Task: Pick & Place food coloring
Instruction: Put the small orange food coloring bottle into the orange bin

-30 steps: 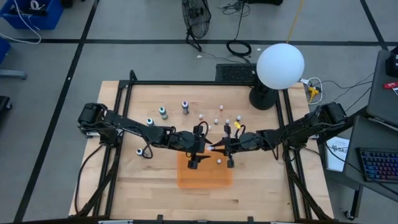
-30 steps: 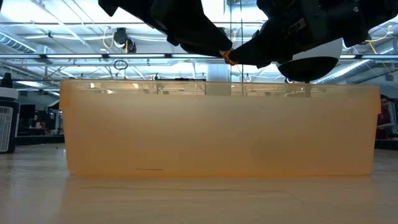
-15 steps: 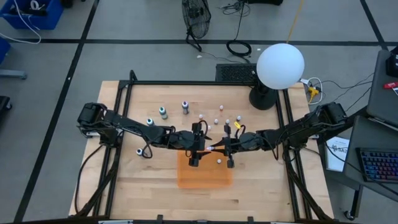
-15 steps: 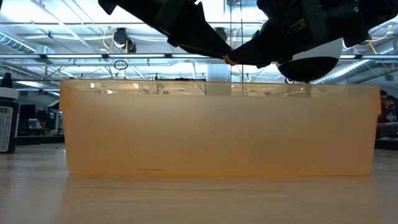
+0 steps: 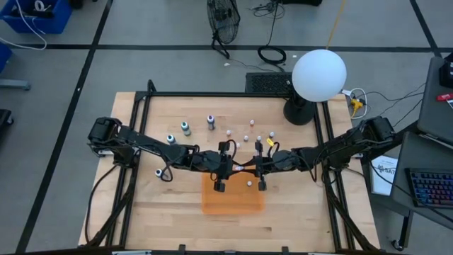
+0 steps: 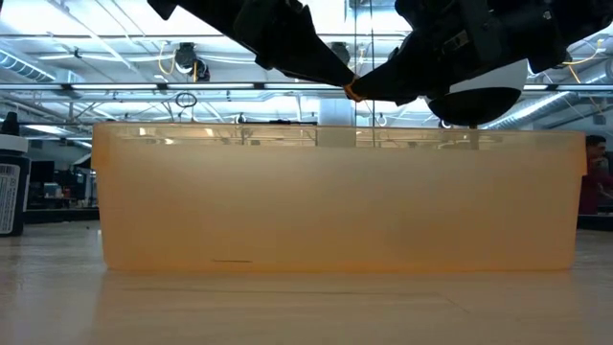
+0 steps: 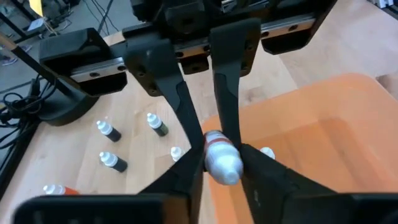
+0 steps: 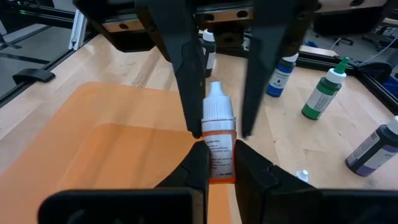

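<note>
Two hands meet over the orange bin (image 5: 232, 201): left hand (image 7: 217, 163) is closing on the one orange-labelled dropper bottle (image 8: 217, 143) that the right hand clamps (probably a handover before dropping).

Orange bin (image 6: 335, 201) hides its contents at table level.

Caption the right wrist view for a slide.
Right end effector holds an orange-labelled dropper bottle over the orange bin.

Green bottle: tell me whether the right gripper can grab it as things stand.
Probably not yet. The right gripper is shut on an orange bottle over the orange bin, so it has no free grip. The green bottle itself stands in the open.
</note>
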`<move>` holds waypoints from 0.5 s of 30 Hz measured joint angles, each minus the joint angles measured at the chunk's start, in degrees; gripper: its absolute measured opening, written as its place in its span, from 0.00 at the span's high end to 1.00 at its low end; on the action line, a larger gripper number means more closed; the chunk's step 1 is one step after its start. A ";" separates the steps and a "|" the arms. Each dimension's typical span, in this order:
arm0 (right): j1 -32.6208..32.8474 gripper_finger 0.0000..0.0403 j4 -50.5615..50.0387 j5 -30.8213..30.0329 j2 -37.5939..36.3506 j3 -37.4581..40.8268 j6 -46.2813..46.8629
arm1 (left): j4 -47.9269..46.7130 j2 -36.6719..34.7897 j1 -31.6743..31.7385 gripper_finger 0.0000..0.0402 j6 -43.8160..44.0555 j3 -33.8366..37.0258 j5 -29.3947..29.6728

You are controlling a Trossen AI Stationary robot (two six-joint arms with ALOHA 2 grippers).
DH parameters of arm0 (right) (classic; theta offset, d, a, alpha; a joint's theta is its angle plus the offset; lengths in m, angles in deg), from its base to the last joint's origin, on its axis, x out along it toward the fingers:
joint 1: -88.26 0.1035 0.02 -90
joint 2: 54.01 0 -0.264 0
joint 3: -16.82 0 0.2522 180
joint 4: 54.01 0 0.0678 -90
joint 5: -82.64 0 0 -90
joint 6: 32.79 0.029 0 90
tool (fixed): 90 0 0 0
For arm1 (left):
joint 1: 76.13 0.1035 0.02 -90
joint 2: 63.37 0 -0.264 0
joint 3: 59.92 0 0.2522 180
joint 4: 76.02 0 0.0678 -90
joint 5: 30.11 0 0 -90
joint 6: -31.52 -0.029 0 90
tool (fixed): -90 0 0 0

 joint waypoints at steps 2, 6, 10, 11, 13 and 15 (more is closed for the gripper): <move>0.00 0.92 -0.01 -0.03 0.00 0.00 0.03 | 0.01 0.00 0.00 0.79 -0.10 0.00 -0.03; 0.00 0.92 -0.04 -0.04 0.00 0.02 0.03 | -0.04 0.00 0.02 0.83 -0.11 0.00 0.02; 0.00 0.89 0.45 -0.04 0.03 -0.02 0.03 | -1.32 -1.11 -0.35 0.81 0.61 0.00 0.36; -0.02 0.88 0.71 -0.12 0.00 -0.10 -0.03 | -2.17 -1.86 -0.53 0.81 0.79 -0.03 0.94; -0.07 0.83 1.25 -0.20 -0.15 -0.17 -0.17 | -5.35 -3.90 -1.30 0.83 1.87 -0.04 2.48; 0.02 0.79 0.14 0.03 -0.41 -0.10 -0.13 | -9.64 -6.37 -2.03 0.84 3.14 -0.04 3.31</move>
